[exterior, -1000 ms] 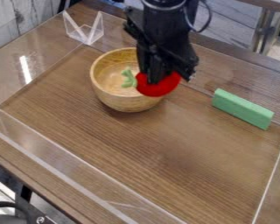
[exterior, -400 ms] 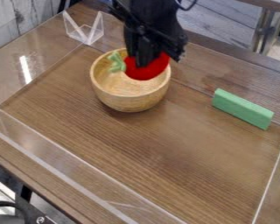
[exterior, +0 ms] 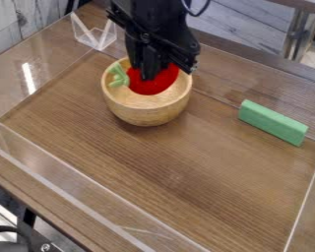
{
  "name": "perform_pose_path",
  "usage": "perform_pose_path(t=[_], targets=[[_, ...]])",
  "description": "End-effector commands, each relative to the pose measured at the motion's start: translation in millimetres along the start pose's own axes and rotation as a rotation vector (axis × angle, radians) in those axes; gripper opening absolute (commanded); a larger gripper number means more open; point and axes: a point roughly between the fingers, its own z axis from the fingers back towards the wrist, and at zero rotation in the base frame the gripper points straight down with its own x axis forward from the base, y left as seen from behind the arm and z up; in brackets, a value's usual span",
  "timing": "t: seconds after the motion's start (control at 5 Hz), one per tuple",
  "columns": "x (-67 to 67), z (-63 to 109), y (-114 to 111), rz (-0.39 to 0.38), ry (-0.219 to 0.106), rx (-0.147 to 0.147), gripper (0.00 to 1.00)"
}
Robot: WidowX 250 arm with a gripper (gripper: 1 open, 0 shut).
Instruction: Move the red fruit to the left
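The red fruit (exterior: pixel 150 83) is a bright-red rounded toy with a green leafy stem (exterior: pixel 117 75) pointing left. It hangs just over the wooden bowl (exterior: pixel 145 106), above the bowl's middle. My black gripper (exterior: pixel 153 69) comes down from above and is shut on the red fruit, its fingers covering the fruit's top. Whether the fruit touches the bowl's inside I cannot tell.
A green rectangular block (exterior: pixel 274 121) lies on the wooden table to the right of the bowl. A clear plastic stand (exterior: pixel 94 35) sits at the back left. Low clear walls (exterior: pixel 68 172) border the table at the left and front.
My gripper has carried the red fruit leftward, from the bowl's right rim to above its middle. The bowl and green block have stayed put.
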Motion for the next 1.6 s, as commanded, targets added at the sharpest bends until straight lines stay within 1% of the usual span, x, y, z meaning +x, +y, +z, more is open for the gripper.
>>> perform_pose_path(t=[0.0,0.2,0.4,0.6,0.8,1.0,1.2,1.4], targets=[[8.4,13.5,10.4,-0.020,-0.042,0.006,0.00],[12.8,17.2,17.8,-0.050,-0.046,0.001,0.00],[13.9,17.9,31.8,-0.013,-0.027,0.014,0.00],[11.8,16.3,50.0,0.027,-0.004,0.026,0.00],[11.2,6.2,81.5,0.014,0.012,0.032,0.00],[10.4,-10.5,118.0,-0.005,0.036,0.037,0.00],[8.0,-29.0,152.4,0.007,0.068,0.051,0.00],[8.8,-48.2,179.7,0.041,0.101,0.061,0.00]])
